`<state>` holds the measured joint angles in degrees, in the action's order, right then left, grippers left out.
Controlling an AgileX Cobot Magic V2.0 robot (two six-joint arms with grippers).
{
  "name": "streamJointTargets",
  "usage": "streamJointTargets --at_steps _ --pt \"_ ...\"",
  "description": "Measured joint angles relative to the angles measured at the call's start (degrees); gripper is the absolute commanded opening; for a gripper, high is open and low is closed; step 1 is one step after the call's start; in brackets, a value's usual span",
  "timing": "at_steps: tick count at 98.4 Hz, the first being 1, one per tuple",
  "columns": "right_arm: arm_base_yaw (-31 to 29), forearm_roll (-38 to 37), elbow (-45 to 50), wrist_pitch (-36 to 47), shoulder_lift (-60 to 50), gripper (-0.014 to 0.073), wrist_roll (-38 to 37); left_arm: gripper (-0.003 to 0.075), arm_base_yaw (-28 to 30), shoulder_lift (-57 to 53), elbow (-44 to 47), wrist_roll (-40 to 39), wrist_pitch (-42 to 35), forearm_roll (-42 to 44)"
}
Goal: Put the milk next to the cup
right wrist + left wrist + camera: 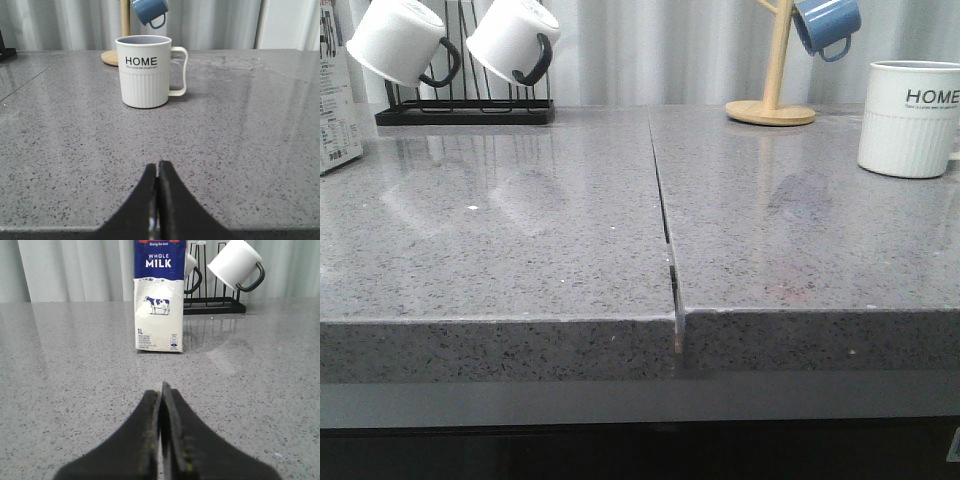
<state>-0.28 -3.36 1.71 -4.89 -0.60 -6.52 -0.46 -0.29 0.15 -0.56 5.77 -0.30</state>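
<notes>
Spanning the whole scene is one grey stone table [520, 250], split by a narrow seam, with wide bare surface around both grippers. One milk carton [159, 300] stands upright straight ahead of the left gripper [162, 390], apart from it, near the table's far left edge. One cup [145, 70] stands ahead of the right gripper [157, 167], its handle on the right. Both grippers have their jaws pressed together, holding nothing. Behind hang two white mugs [400, 40] on a black rack [465, 112] and one blue mug [828, 25].
</notes>
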Motion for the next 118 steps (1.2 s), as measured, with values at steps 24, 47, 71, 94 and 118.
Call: streamJointTargets --at_steps 24,47,71,94,118 --pt "0.00 0.00 0.00 0.00 0.00 -0.0068 0.00 -0.0021 0.00 0.00 0.00 0.00 0.00 0.00" --pt "0.00 0.00 0.00 0.00 0.00 -0.0068 0.00 -0.0021 0.00 0.00 0.00 0.00 0.00 0.00" --pt "0.00 0.00 0.00 0.67 0.00 -0.0068 0.00 -0.0021 0.00 0.00 0.00 0.00 0.00 0.00" --pt "0.00 0.00 -0.91 -3.68 0.00 -0.0068 0.00 -0.0021 0.00 0.00 0.00 0.00 0.00 0.00" --pt "0.00 3.01 -9.13 -11.10 9.15 -0.0068 0.00 -0.0021 0.00 0.00 0.00 0.00 0.00 0.00"
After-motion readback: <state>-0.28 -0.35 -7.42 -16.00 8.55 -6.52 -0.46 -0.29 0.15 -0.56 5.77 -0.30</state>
